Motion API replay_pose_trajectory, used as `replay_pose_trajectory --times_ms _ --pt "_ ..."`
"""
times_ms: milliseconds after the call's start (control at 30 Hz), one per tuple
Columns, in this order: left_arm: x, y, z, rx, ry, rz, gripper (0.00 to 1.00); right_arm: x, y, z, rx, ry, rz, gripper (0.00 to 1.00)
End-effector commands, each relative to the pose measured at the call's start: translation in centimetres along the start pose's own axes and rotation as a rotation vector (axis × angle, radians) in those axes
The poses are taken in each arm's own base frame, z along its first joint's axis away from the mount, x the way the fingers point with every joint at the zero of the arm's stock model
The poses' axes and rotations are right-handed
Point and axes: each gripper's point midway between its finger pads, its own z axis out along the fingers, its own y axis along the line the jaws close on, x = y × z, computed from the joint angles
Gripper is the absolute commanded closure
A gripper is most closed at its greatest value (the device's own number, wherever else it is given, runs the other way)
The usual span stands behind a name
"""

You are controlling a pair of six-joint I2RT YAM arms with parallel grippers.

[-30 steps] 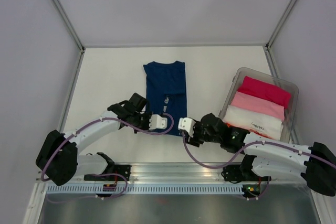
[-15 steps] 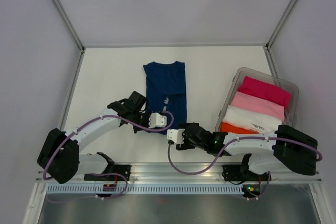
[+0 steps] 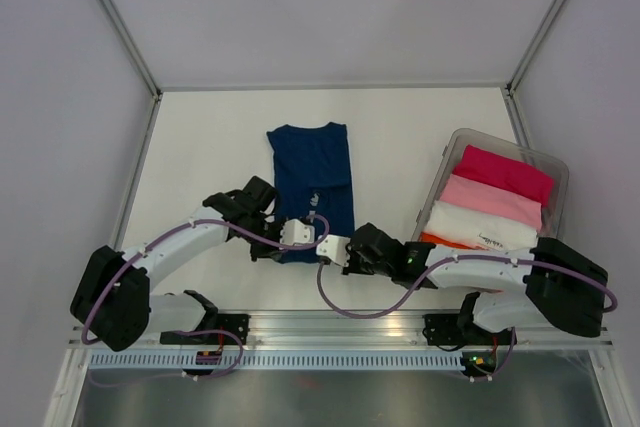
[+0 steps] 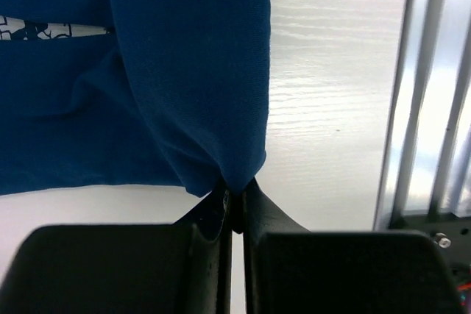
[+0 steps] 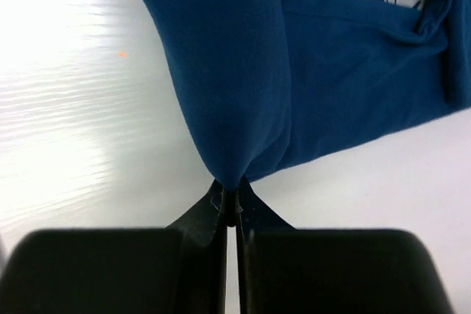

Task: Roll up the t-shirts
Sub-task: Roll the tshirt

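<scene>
A navy-blue t-shirt [image 3: 312, 177], folded into a long strip, lies mid-table with its white print partly showing. My left gripper [image 3: 303, 244] is shut on the shirt's near-left hem corner [image 4: 228, 174], the cloth lifted in a peak. My right gripper [image 3: 327, 250] is shut on the near-right hem corner [image 5: 232, 174], pinched the same way. Magenta [image 3: 505, 171], pale pink [image 3: 492, 200], white [image 3: 484, 226] and orange-red [image 3: 432, 240] t-shirts lie folded in a bin.
A clear plastic bin [image 3: 556, 179] holding the other tees stands at the right. Metal frame posts run along the white walls, and a metal rail [image 3: 340, 329] crosses the near edge by the arm bases.
My right gripper moved left to the shirt's near edge and shut on the hem. The shirt's near end has been drawn slightly toward the arms. The left gripper kept its grip.
</scene>
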Motion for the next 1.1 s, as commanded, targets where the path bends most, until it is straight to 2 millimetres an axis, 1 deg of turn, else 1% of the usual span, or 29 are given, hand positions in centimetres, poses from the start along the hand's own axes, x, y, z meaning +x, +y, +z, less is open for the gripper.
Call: replay_pose_trajectory --times_ms 0,67,100,133,167,200,233,267,333,367,400,467,533,633,733,767,833,867,933,967,1000,1033,1067 --pt "-0.8 -2.7 -1.2 0.096 -0.051 -0.018 0.98 -3.3 2.9 -2.5 -0.222 -0.109 0.041 0.98" --pt "-0.8 -3.7 -1.5 0.130 -0.059 -0.016 0.98 -4.1 3.9 -3.6 -0.290 -0.141 0.053 1.00" --pt "-0.4 -4.7 -1.8 0.159 -0.050 -0.009 0.98 -4.3 4.8 -4.3 -0.354 -0.139 0.060 1.00" --pt "-0.3 -5.1 -1.9 0.177 -0.050 -0.005 0.98 -4.6 5.2 -4.7 -0.382 -0.141 0.075 1.00" --pt "0.0 -5.9 -2.1 0.208 -0.038 -0.015 0.98 -5.2 5.2 -5.1 -0.407 -0.146 0.106 1.00" --pt "0.1 -6.0 -2.1 0.216 -0.037 -0.003 0.98 -4.9 5.4 -5.2 -0.436 -0.131 0.134 1.00" --pt "0.3 -6.2 -2.1 0.224 -0.030 -0.006 0.98 -5.0 6.2 -5.3 -0.506 -0.133 0.163 1.00" --pt "0.5 -6.0 -2.1 0.222 -0.023 -0.011 0.98 -4.7 5.6 -5.1 -0.514 -0.123 0.225 1.00" --pt "0.5 -5.5 -2.0 0.224 -0.022 -0.015 0.98 -4.3 5.8 -4.3 -0.566 -0.105 0.290 1.00" --pt "0.6 -5.1 -2.1 0.219 -0.027 -0.021 0.98 -4.2 4.8 -3.8 -0.543 -0.092 0.323 1.00" --pt "0.7 -4.9 -1.9 0.227 -0.022 -0.033 0.98 -3.6 5.1 -3.3 -0.564 -0.056 0.344 1.00" --pt "0.7 -4.4 -2.0 0.222 -0.017 -0.031 0.98 -3.7 4.5 -3.0 -0.590 -0.054 0.391 1.00" --pt "1.2 -4.2 -1.7 0.235 0.003 -0.043 0.98 -2.9 4.7 -2.5 -0.615 -0.014 0.423 1.00" --pt "1.8 -3.8 -1.1 0.256 0.017 -0.072 0.98 -1.6 4.2 -1.9 -0.613 0.033 0.491 1.00" --pt "1.4 -2.8 -1.0 0.249 0.006 -0.111 0.98 -1.1 3.2 -1.2 -0.600 0.051 0.588 1.00" --pt "1.5 -2.5 -0.9 0.252 0.008 -0.128 0.98 -1.2 2.9 -1.0 -0.603 0.047 0.608 1.00" --pt "1.7 -1.9 -0.8 0.242 0.019 -0.140 0.98 -0.4 2.4 -0.5 -0.601 0.080 0.673 1.00" --pt "2.0 -1.4 -0.5 0.235 0.024 -0.151 0.97 -0.5 2.1 -0.3 -0.597 0.084 0.692 1.00" --pt "2.5 -0.5 -0.4 0.214 0.037 -0.174 0.94 0.4 2.0 0.2 -0.604 0.119 0.740 1.00" --pt "3.0 0.0 -0.2 0.210 0.044 -0.197 0.91 0.4 1.7 0.4 -0.601 0.129 0.767 1.00" --pt "3.1 0.2 -0.2 0.208 0.046 -0.211 0.88 0.8 1.9 0.7 -0.610 0.153 0.786 1.00" --pt "3.1 0.9 -0.4 0.195 0.046 -0.226 0.84 0.5 1.5 0.9 -0.610 0.157 0.796 1.00" --pt "3.1 1.1 -0.5 0.191 0.047 -0.237 0.76 0.8 1.8 1.0 -0.619 0.179 0.808 1.00"
